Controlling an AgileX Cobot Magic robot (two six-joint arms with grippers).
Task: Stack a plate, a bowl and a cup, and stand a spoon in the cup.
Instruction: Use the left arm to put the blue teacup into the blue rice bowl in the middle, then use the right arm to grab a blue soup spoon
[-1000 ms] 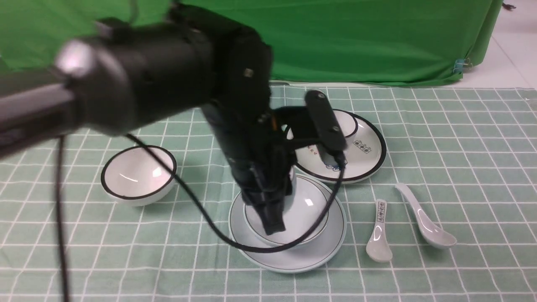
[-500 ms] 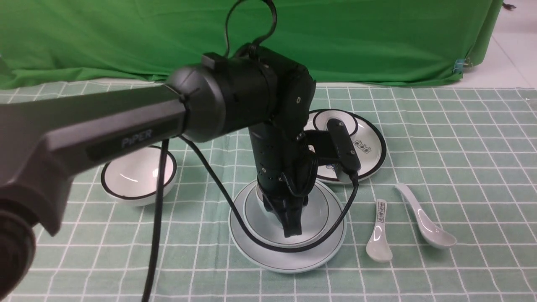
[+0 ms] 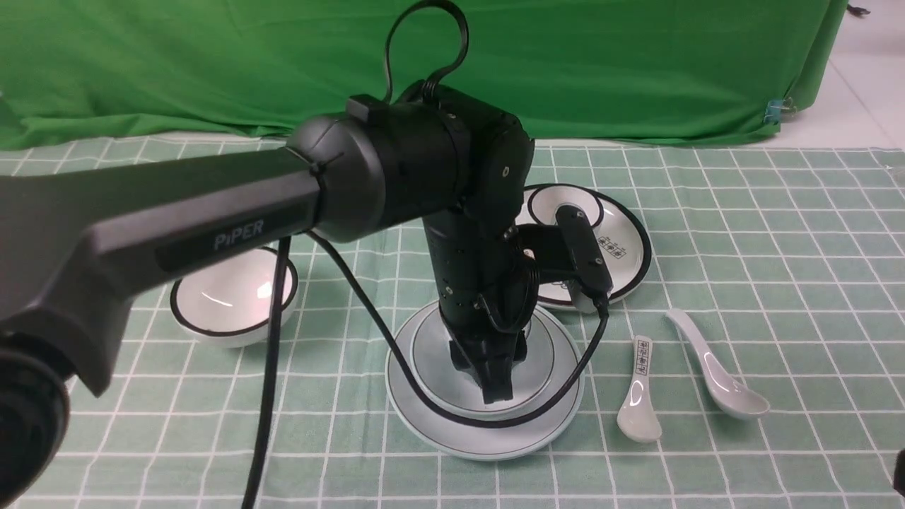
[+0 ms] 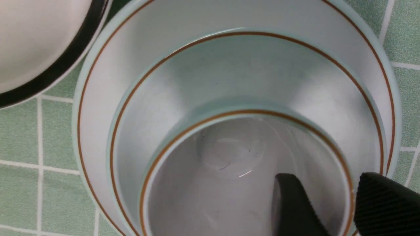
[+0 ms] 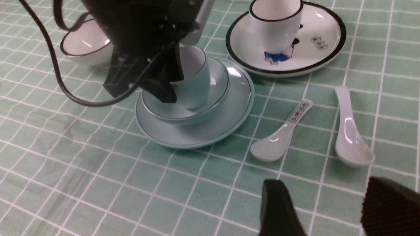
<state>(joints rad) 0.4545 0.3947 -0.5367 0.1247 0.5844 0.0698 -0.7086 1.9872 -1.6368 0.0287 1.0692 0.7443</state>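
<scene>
The cup (image 5: 193, 82) stands upright in the bowl (image 5: 216, 90), which sits on the plate (image 5: 229, 113). The left fingers (image 4: 292, 203) straddle the cup's wall, one inside and one outside by the rim; whether they press it I cannot tell. The spoon (image 5: 352, 141) lies flat on the bench (image 5: 98, 170), well apart from those fingers and nearer the right fingers (image 5: 279, 209), which are spread apart above the bench. A shorter printed spoon (image 5: 282, 137) lies between plate and spoon.
</scene>
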